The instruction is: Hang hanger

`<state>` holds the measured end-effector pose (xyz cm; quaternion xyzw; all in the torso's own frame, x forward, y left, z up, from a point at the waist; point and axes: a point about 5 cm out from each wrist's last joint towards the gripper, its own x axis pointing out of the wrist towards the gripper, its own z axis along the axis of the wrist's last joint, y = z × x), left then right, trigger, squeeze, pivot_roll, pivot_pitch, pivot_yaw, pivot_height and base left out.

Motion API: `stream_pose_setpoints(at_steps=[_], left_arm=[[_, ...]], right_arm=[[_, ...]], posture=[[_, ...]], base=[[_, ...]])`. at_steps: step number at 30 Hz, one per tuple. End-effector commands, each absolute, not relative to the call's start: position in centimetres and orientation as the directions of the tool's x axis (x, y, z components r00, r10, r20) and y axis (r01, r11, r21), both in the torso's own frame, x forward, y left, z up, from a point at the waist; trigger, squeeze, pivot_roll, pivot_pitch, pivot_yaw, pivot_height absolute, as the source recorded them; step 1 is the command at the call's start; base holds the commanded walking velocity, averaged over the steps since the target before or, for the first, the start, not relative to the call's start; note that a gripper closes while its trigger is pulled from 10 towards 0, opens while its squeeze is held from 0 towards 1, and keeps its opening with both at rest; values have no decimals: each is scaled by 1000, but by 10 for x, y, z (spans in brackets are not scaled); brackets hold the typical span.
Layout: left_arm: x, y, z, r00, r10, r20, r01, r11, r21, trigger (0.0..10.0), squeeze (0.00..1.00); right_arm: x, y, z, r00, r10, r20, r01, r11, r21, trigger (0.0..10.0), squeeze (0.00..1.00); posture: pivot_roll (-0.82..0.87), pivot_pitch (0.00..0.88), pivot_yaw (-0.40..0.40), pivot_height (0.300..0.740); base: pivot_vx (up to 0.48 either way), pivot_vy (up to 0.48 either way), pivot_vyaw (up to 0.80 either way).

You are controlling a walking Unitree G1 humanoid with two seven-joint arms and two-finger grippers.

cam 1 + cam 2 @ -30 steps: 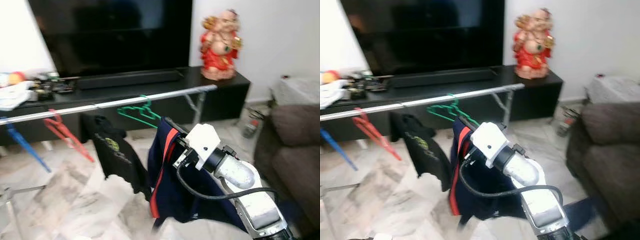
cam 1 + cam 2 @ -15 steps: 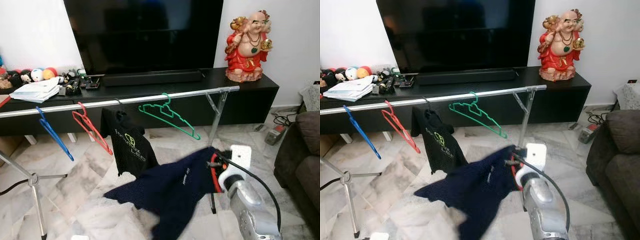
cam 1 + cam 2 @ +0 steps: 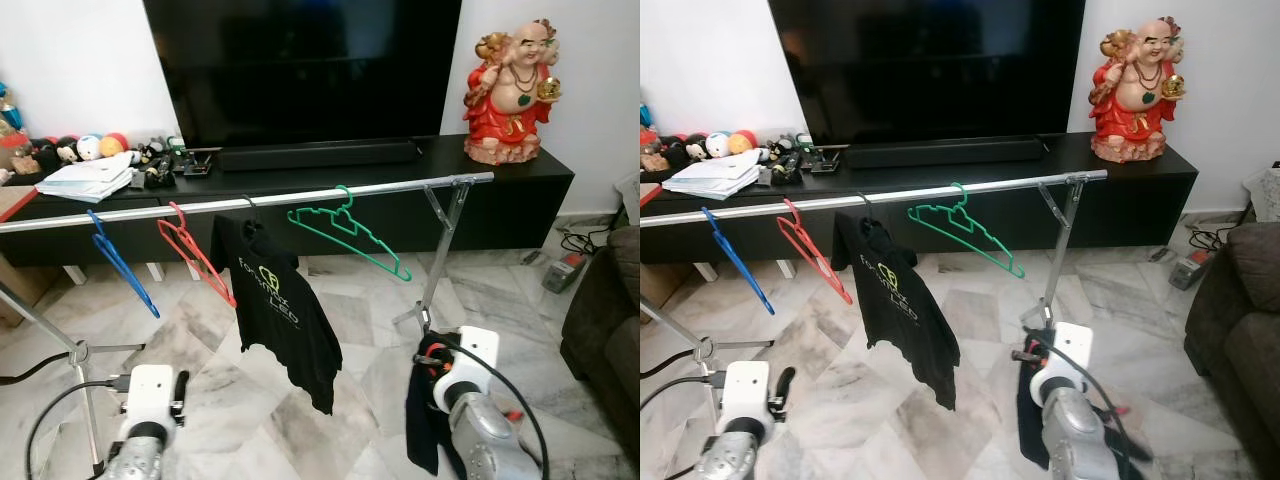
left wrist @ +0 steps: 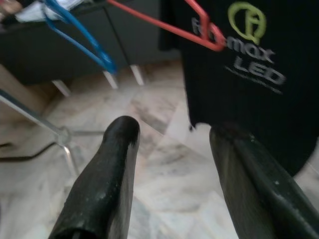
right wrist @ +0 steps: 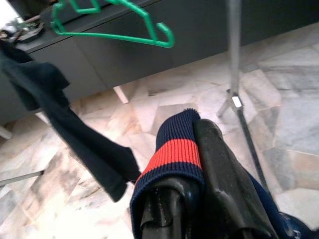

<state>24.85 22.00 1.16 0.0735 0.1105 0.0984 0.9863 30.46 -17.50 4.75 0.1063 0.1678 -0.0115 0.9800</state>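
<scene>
From where I stand, the right gripper (image 5: 192, 199) has dropped low, down by the foot of the long silver metal clothes rail (image 3: 300, 197), and the dark navy garment with the red and navy ribbed collar (image 5: 172, 152) that was flung out wide half a second ago now hangs straight down from it in a limp bundle near the pale marble floor (image 3: 350, 300). The two black fingers are pinched tight on that ribbed collar, so the garment is firmly in the robot's keeping. The left gripper (image 4: 172, 164) has come into sight as well, low on the other side, its fingers spread apart with nothing between them, looking toward the black T-shirt with green lettering (image 3: 280, 310).

On the rail hang the blue plastic hanger (image 3: 120, 265), the red plastic hanger (image 3: 195, 258), that black shirt, and the bare green plastic hanger (image 3: 350, 228), all tilted as if swaying. The green one sits well above and a little to the left of the held garment.

To my eye the swing has died and the robot has settled square to the rail, so the hanging itself is not begun: the navy piece is still off the rail, and I cannot tell whether a hanger is inside it. The black television cabinet (image 3: 520, 185) stands behind.
</scene>
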Motion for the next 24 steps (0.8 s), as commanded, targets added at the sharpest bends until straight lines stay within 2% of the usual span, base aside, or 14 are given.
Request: stream_pose_setpoints(at_steps=[1, 3, 6, 24], left_arm=[[245, 219, 18, 967, 195, -163, -165, 969, 182, 10000, 0], [239, 210, 25, 983, 140, -118, -114, 972, 206, 10000, 0], [237, 207, 28, 984, 137, -116, -113, 974, 196, 10000, 0], [239, 209, 38, 982, 135, -133, -107, 974, 197, 10000, 0]], right_arm=[[304, -171, 46, 947, 22, -320, 47, 977, 209, 10000, 0], [303, -174, 44, 951, 3, -310, 68, 973, 219, 10000, 0], [303, -175, 43, 949, -8, -314, 76, 976, 206, 10000, 0], [301, -171, 39, 955, 0, -297, 59, 980, 191, 10000, 0]], posture=[[-14, 0, 115, 740], [-15, 0, 116, 740], [-15, 0, 116, 740], [-26, 0, 116, 740]], base=[[0, 0, 0], [0, 0, 0], [0, 96, 0], [0, 480, 0]])
